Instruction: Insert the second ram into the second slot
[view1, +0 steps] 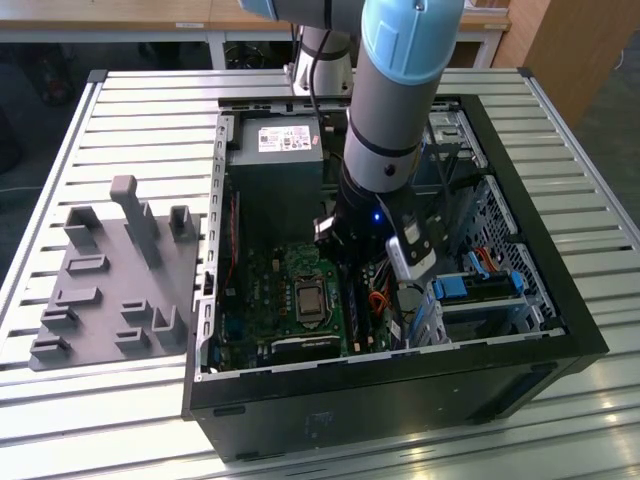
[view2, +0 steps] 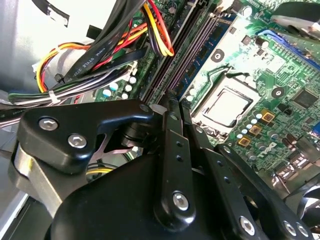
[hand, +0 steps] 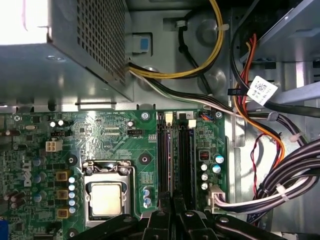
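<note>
My end effector hung low over the memory slots beside the processor socket. Its fingers looked nearly closed, edge-on to the slots, probably to press along one; whether they gripped the ram, I couldn't tell.

Robotics lab or workshop, probably.
An open computer case lies on a slatted aluminium table, workbenches behind.

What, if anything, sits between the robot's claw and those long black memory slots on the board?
Nothing visible does. In the first wrist view the gripper sits right at the near end of the slots, and the cable bundle runs off to one side, not across them.
</note>
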